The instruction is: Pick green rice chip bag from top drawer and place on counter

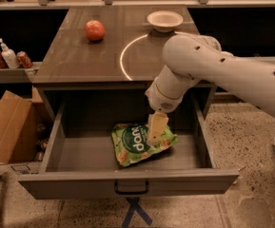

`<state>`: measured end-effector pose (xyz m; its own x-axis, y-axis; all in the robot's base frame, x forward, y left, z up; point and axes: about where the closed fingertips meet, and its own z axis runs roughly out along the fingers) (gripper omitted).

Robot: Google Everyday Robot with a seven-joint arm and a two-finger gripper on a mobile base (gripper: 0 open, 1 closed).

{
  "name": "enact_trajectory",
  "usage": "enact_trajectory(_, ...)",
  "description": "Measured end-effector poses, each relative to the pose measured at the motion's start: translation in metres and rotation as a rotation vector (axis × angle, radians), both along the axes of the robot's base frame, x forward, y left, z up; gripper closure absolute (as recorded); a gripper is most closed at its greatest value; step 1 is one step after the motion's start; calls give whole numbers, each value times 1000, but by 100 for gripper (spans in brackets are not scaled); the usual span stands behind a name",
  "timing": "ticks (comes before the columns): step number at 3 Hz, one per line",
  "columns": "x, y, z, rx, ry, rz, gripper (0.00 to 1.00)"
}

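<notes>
The green rice chip bag [134,146] lies flat on the floor of the open top drawer [127,183], right of its middle, with its dark green round logo facing up. My gripper [155,136] hangs from the white arm straight over the bag's right half, with its cream-coloured fingers [156,126] pointing down at or just above the bag. The counter [80,56] with its white arc [123,56] is behind the drawer.
A red apple [94,30] and a white bowl [164,20] sit at the back of the counter. A cardboard box [6,129] stands on the floor to the left. Cans and a bottle [8,57] stand on a low shelf at the left.
</notes>
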<state>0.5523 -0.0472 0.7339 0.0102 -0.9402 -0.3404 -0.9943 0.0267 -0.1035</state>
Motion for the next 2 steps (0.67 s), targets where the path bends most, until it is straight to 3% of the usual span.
enact_trajectory(1,0,0,-2,-2,0,5,0)
enact_trajectory(2,-2,1,-36,-8,10,45,0)
